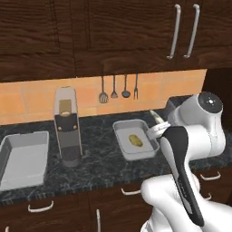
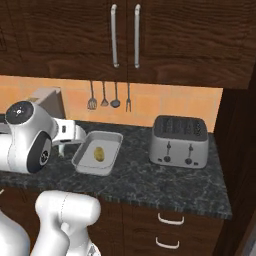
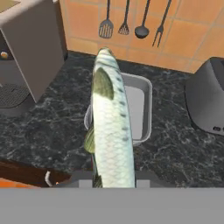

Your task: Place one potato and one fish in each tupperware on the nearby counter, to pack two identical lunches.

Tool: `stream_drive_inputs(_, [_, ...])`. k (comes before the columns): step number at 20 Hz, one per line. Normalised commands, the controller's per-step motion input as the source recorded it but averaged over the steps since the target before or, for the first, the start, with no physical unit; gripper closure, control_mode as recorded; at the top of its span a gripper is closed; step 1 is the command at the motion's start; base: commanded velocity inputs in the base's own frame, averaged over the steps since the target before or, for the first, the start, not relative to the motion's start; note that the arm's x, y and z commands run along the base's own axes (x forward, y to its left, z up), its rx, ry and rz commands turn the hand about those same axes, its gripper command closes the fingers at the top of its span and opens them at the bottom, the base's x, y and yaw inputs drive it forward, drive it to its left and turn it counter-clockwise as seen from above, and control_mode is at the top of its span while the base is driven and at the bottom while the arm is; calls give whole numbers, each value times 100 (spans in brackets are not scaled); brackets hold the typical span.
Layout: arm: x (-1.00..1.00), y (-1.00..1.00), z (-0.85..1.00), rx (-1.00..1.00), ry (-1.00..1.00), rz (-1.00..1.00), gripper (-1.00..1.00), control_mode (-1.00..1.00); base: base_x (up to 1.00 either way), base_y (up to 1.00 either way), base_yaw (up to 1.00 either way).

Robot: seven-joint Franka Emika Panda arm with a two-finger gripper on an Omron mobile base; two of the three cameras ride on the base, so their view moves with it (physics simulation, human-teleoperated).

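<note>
The end effector (image 3: 114, 181) is clamped on one slender silvery-green fish (image 3: 111, 127). Just ahead, on the black marbled surface (image 1: 99, 158), one of two pale grey trays (image 1: 121, 136) holds one yellow-olive potato (image 1: 135, 140); the other tray (image 1: 27, 156) sits well left.

Arm (image 1: 190, 149) at lower right of left base view: glossy white rounded shells, w/ a long black panel down the forearm link. Round joint cap (image 1: 209, 102) at upper right is dark grey w/ small white dot in centre. In right base view, same cap (image 2: 19, 112) sits at mid left, above a dark disc (image 2: 44, 151) on the white housing.
</note>
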Motion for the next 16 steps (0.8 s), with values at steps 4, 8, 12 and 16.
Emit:
stream_drive_inputs(4, [12,-1,-16,-1,0,-4,100,-100,32,19,-19])
stream_drive_inputs(8, [43,-32,-77,-1,3,-8,100,-100,0,0,0])
stream_drive_inputs(12, [36,-43,-80,0,4,0,100,-100,0,0,0])
stream_drive_inputs(16, [87,-22,-81,0,11,11,100,-100,0,0,0])
